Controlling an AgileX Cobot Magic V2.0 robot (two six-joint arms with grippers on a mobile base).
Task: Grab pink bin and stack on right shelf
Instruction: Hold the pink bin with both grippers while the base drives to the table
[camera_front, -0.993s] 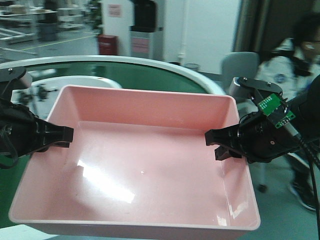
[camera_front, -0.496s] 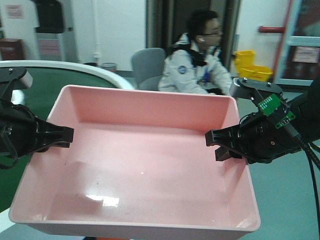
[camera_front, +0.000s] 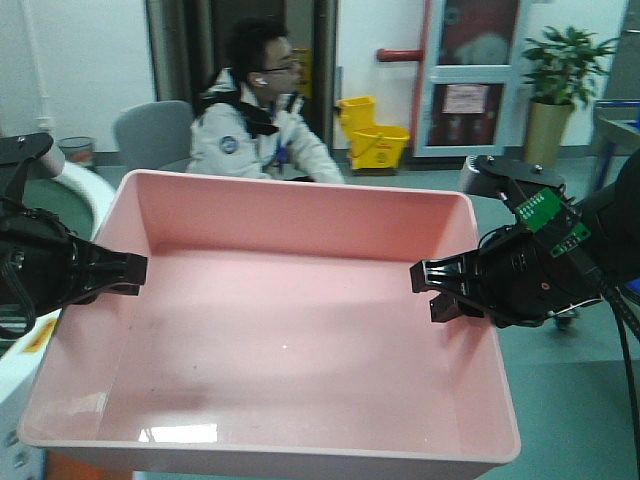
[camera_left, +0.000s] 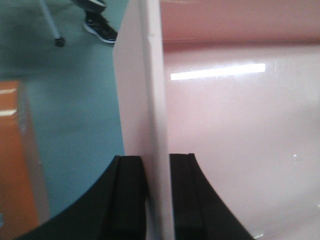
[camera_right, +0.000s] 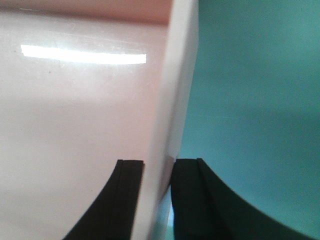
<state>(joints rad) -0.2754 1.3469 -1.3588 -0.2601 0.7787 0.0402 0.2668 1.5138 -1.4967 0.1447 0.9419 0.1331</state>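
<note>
Pink bin (camera_front: 285, 330) over open floor (camera_right: 250, 75), L gripper (camera_front: 130, 272) + R gripper (camera_front: 432, 288) tight on rims

Left gripper (camera_front: 133, 271) left of bin (camera_front: 290, 350); right gripper (camera_front: 424, 284) right; person (camera_front: 255, 125) behind.

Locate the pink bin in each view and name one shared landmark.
Front view: pink bin fills centre and bottom.
Left wrist: its wall runs up the middle, basin at right.
Right wrist: wall right of centre, basin at left.
Shared landmark: teal floor beside the bin.
</note>
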